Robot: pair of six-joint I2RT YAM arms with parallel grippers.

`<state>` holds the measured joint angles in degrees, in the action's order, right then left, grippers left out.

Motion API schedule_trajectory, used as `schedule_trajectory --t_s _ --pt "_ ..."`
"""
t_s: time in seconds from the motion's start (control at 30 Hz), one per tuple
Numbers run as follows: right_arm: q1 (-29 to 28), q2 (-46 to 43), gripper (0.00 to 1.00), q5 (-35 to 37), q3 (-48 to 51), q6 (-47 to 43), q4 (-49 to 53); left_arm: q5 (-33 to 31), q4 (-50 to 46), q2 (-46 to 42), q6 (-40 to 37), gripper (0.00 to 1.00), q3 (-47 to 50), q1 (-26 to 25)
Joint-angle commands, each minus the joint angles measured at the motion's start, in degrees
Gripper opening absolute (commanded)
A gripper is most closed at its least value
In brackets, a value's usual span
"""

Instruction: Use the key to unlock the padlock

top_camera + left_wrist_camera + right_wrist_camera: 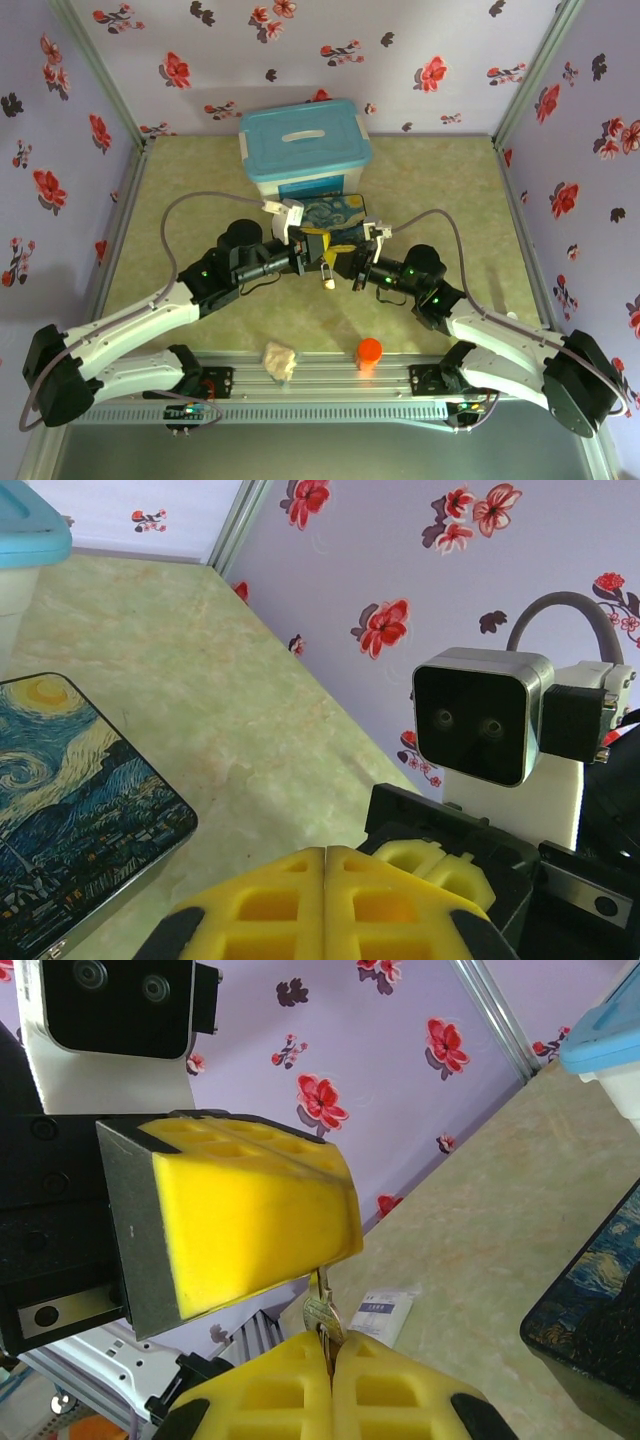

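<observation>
Honestly, the key, pinched in the shut right hand [330, 1356], could be yanked loose by the shut left hand [325, 868].

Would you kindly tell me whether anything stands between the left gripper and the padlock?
Nothing visible does. The left gripper is shut well above the brass padlock, close to the right gripper's fingertips; a thin metal key joins them.
</observation>
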<state>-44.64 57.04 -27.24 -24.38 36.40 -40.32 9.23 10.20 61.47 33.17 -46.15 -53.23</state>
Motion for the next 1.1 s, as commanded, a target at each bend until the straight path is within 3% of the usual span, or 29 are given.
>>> schedule_trajectory --t_s 0.0,0.07,0.2,0.37,0.6,0.9,1.07 --pt "-0.4 -1.5 0.44 1.2 -0.8 -1.0 0.3 0.8 -0.2 -1.6 -0.8 0.0 -0.7 0.5" --pt "-0.3 -2.2 0.63 3.2 -0.2 0.1 -0.4 0.5 1.3 -2.1 0.6 0.0 0.0 0.9" --pt "-0.4 -2.9 0.84 8.2 3.0 6.2 -10.0 -3.6 11.7 -4.1 8.1 0.0 4.6 1.3" --pt "-0.5 -1.1 0.84 7.7 1.4 11.6 -15.0 -4.8 21.4 -3.9 14.6 0.0 6.9 1.3" --pt "-1.4 4.4 0.74 7.6 0.5 15.7 -23.8 -6.2 28.3 -3.7 18.7 0.0 8.6 1.1" --pt "-2.0 11.7 0.64 6.6 0.0 19.8 -37.9 -6.5 27.1 -4.2 18.3 0.0 8.7 0.7" --pt "-2.2 13.6 0.6 6.2 -0.6 20.0 -39.0 -6.9 26.9 -4.0 18.2 0.0 8.8 0.6"
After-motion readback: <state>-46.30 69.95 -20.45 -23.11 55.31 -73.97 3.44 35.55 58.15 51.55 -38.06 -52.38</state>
